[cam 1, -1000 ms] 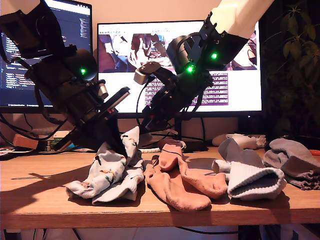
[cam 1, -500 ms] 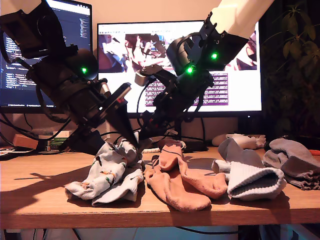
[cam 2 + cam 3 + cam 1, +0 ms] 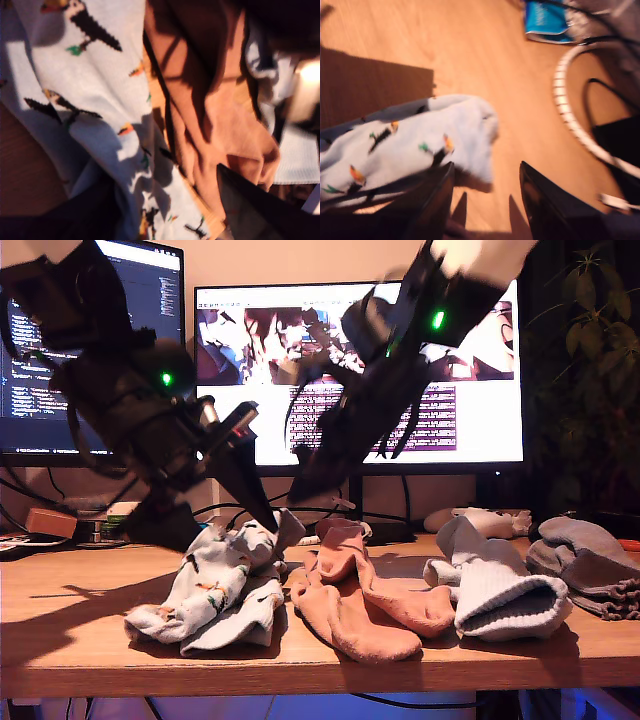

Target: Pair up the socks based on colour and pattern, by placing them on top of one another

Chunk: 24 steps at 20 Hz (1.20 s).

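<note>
Slumping onto its mate toward the exterior view's left of the table [image 3: 80,590]: the printed sock [image 3: 215,585], cuff lower than a second ago, so probably one pair stacked. Just above that cuff, my first end effector [image 3: 262,520], spread wide, straddling printed cloth without pinching it. Further right, swung up clear and blurred, my second end effector [image 3: 305,485], likewise agape, empty. Next along, just beside the printed heap, salmon socks [image 3: 360,605].
</note>
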### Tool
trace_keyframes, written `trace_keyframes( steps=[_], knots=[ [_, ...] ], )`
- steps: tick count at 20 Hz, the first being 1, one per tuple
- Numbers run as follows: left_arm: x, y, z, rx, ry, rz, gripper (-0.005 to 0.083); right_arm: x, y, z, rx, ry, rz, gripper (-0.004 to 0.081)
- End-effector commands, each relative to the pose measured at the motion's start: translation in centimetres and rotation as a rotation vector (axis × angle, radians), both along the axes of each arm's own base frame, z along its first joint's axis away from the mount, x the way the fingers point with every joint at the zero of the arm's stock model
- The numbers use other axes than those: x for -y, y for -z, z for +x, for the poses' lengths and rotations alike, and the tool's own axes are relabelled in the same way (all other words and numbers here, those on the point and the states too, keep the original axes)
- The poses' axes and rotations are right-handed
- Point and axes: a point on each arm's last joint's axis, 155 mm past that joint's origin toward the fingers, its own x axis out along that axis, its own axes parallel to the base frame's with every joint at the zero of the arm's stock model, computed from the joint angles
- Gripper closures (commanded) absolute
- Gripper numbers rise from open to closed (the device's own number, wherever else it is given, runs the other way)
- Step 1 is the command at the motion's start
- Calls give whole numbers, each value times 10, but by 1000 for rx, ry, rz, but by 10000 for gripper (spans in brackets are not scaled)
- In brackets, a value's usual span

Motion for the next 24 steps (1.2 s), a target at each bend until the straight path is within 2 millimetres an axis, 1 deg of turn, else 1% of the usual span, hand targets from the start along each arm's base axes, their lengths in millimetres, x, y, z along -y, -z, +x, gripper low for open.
trace_keyframes(
  steps=[1,3,5,7,9,10,11,12,13,14,15,16,17,19,22,24],
  knots=[
    [-8,-1,7,46,11,50,253,4,-13,4,16,15,15,394],
    [-16,-2,11,63,12,105,253,5,-14,4,14,16,14,394],
    [-20,-9,15,78,15,135,253,7,-13,2,5,21,4,394],
    [-28,-16,18,94,29,191,256,12,-10,-1,-34,58,-2,394],
    [-36,-23,19,111,57,247,263,18,-9,-11,-100,88,2,395],
    [-39,-27,18,111,63,268,290,21,-12,-18,-128,100,3,405],
    [-41,-32,18,115,75,281,347,24,-18,-23,-153,118,11,429],
    [-41,-37,19,120,79,284,440,28,-24,-30,-182,141,21,469],
    [-43,-42,22,125,75,283,561,31,-33,-36,-204,167,38,536],
    [-44,-47,26,147,83,282,698,33,-42,-41,-240,211,80,642],
    [-44,-51,30,168,82,278,808,35,-52,-44,-263,248,116,765],
    [-42,-55,34,194,79,270,788,38,-61,-45,-270,289,143,773],
    [-43,-60,39,224,73,275,791,44,-68,-42,-279,362,178,773],
    [-50,-72,54,314,53,316,793,62,-79,-33,-244,486,190,772],
    [-53,-102,67,436,16,290,793,88,-85,-21,-224,650,224,773],
    [-60,-116,67,496,-13,274,793,101,-87,-14,-227,719,261,773]
  ],
)
